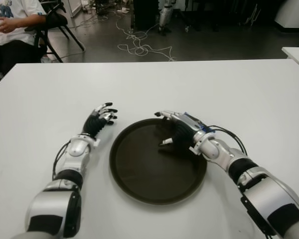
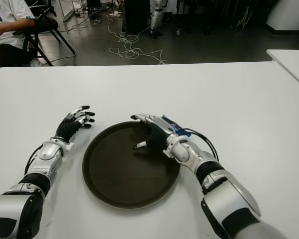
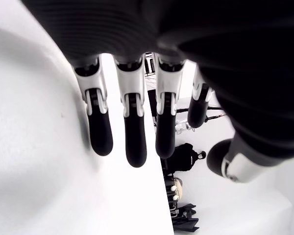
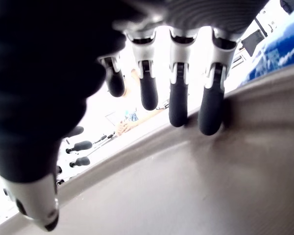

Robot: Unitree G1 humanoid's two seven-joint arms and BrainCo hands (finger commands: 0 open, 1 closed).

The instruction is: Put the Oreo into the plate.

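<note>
A dark round plate (image 1: 144, 169) lies on the white table (image 1: 214, 84) in front of me. My right hand (image 1: 165, 128) hovers over the plate's far right part, fingers stretched out, thumb pointing down, nothing in its grasp. A blue Oreo packet (image 1: 203, 127) peeks out behind that hand by the plate's right rim. In the right wrist view the Oreo packet (image 4: 281, 51) shows just beyond the rim, and I cannot tell whether it touches the rim. My left hand (image 1: 102, 118) shows left of the plate, fingers relaxed and empty.
A person (image 1: 10, 25) sits on a chair past the table's far left corner. Cables (image 1: 139, 47) trail on the floor behind the table. A second white table (image 1: 296, 52) shows at the far right.
</note>
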